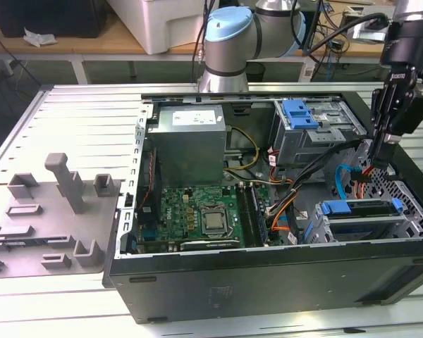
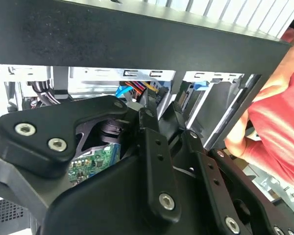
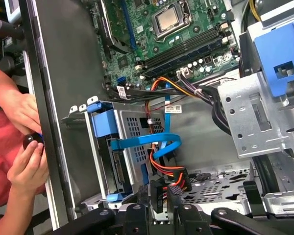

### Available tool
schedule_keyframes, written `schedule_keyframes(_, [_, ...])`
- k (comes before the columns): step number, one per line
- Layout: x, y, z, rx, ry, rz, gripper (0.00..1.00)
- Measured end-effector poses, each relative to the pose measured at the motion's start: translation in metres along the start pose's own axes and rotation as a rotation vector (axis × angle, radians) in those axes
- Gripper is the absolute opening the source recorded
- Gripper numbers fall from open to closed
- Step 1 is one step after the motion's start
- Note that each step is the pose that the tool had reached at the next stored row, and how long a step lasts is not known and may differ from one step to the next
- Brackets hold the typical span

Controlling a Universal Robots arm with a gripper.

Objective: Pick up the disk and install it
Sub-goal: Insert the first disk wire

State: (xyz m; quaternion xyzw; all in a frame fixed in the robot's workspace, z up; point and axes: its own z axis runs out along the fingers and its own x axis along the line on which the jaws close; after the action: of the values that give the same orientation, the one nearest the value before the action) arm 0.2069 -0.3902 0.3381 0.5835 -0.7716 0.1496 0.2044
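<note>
**A:** We're over the open case, and the gripper hangs at three o'clock in the exterior view, low inside by the case wall.

**B:** Wide or narrow?

**A:** Narrow. Both wrist views catch it end-on against dark plugs. It's right at the orange cables, and nothing like a drive is in it.

**B:** So where's the disk?

**A:** At four o'clock in the exterior view. The disk stands on edge in the lower cage with its blue caddy round it, and to my eye it's seated. From the disk, the gripper stands at about one o'clock, near but apart. A blue cable loops across the cage wall between them.

**B:** How would the disk handle?

**A:** My read is stiff, no give, and dense for its size. The bare metal faces look smooth, so probably slippery. It won't forgive a knock either. I'd take it by the caddy's long blue rails and keep clear of the connector end.

**B:** Any lookalikes?

**A:** Yes, a bare blue bracket at one o'clock on the upper cage, with no drive in it. The power supply sits at eleven.

**B:** Anyone about?

**A:** A person's hand is outside the case wall, pinching something small and dark, well apart from the gripper.
</note>
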Motion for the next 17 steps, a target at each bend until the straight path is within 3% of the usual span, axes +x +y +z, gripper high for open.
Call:
schedule_keyframes(11, [-0.0034, 0.0000, 0.0057, -0.0013, 0.0102, 0.000, 0.29])
schedule_keyframes(17, [-0.0017, -0.0008, 0.0070, -0.0056, 0.0118, -0.003, 0.29])
